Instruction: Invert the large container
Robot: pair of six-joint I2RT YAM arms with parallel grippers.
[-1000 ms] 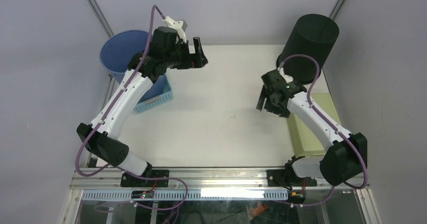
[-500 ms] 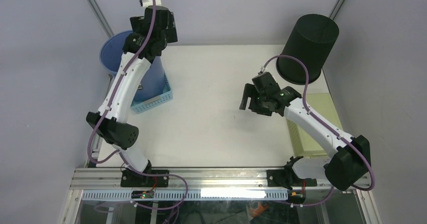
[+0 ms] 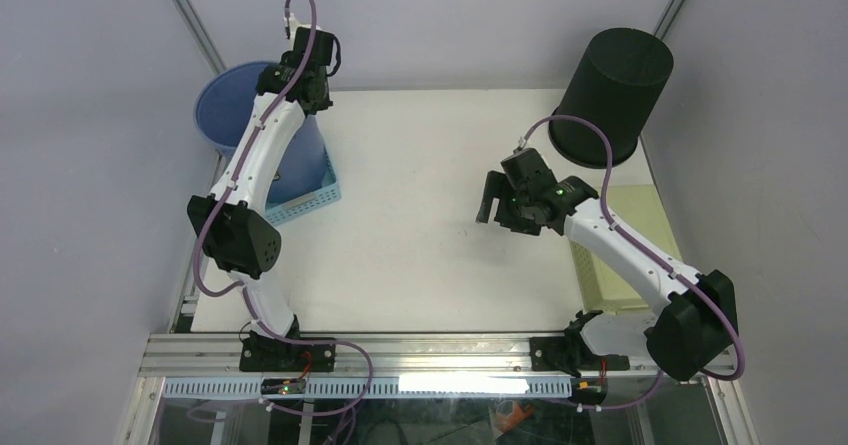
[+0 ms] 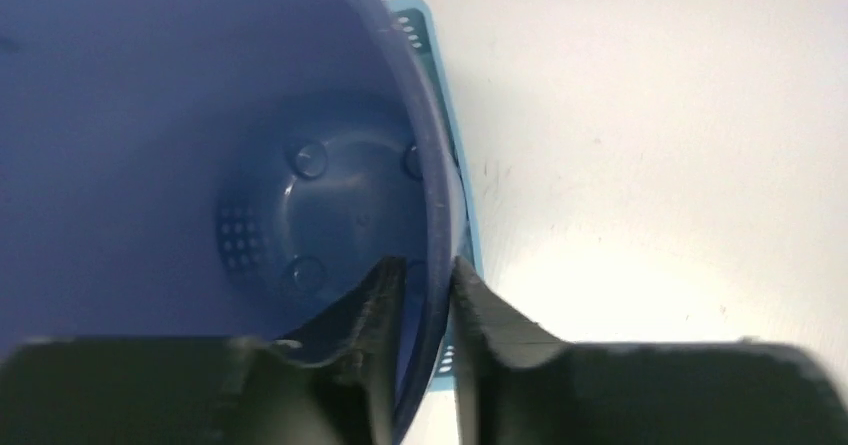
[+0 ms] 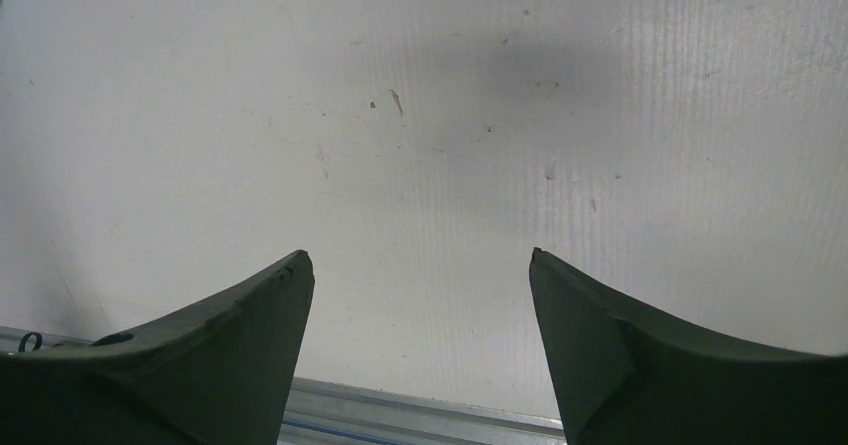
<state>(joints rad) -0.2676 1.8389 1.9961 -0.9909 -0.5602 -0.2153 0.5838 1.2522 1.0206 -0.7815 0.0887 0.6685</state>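
Note:
The large container (image 3: 228, 105) is a blue bucket standing upright, mouth up, at the table's back left corner. My left gripper (image 3: 303, 77) reaches down onto its right rim. In the left wrist view the left gripper (image 4: 428, 263) is shut on that rim (image 4: 440, 195), one finger inside the bucket and one outside; the bucket's bare bottom (image 4: 320, 205) shows below. My right gripper (image 3: 492, 203) hovers over the middle right of the table, and in its wrist view the right gripper (image 5: 418, 254) stands open with only bare table between its fingers.
A black cylinder (image 3: 612, 90) stands closed end up at the back right corner. A light blue perforated basket (image 3: 305, 197) sits under the bucket, which stands in it. A pale green tray (image 3: 610, 260) lies along the right edge, under the right arm.
My left arm swung back and left from over the table to the bucket's rim, and its jaws closed from wide open onto it. The right gripper shifted slightly left.

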